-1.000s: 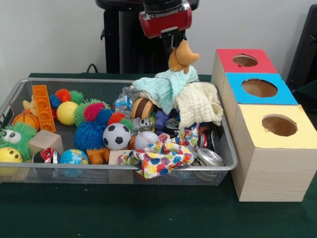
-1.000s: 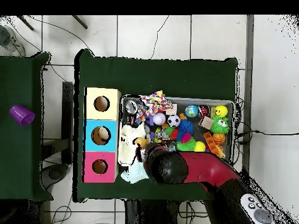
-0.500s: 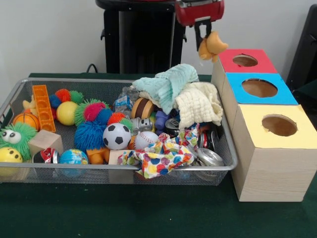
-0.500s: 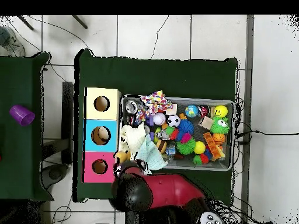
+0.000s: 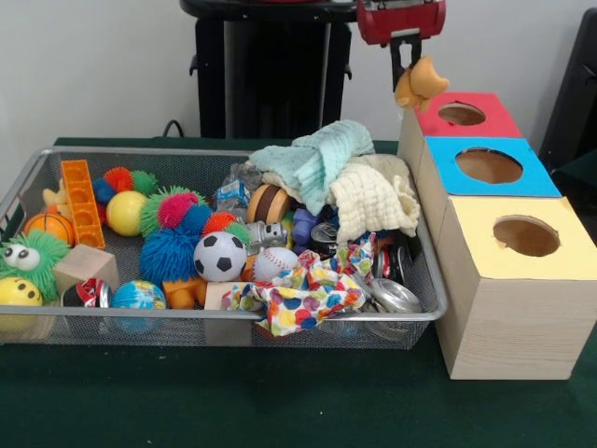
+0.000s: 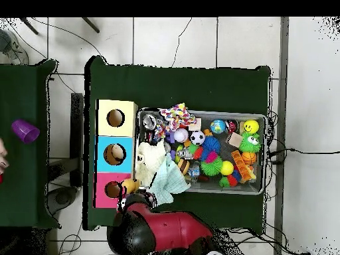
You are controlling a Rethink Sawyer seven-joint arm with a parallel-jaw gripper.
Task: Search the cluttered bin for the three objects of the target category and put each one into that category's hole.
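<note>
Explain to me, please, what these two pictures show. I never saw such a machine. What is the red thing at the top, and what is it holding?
The red thing is the end of a robot arm. Its gripper holds a small orange plush toy, hanging beside the red-topped box.

One picture is taken from across the table, looking at the robot. The other is taken from above, looking straight down; there the arm comes in from the bottom.

On the green table stands a wire bin full of toys and cloths: a soccer ball, fuzzy balls, a mint cloth, a cream cloth. Beside it are three boxes with round holes, topped red, blue and yellow. Toys go into those holes.
</note>
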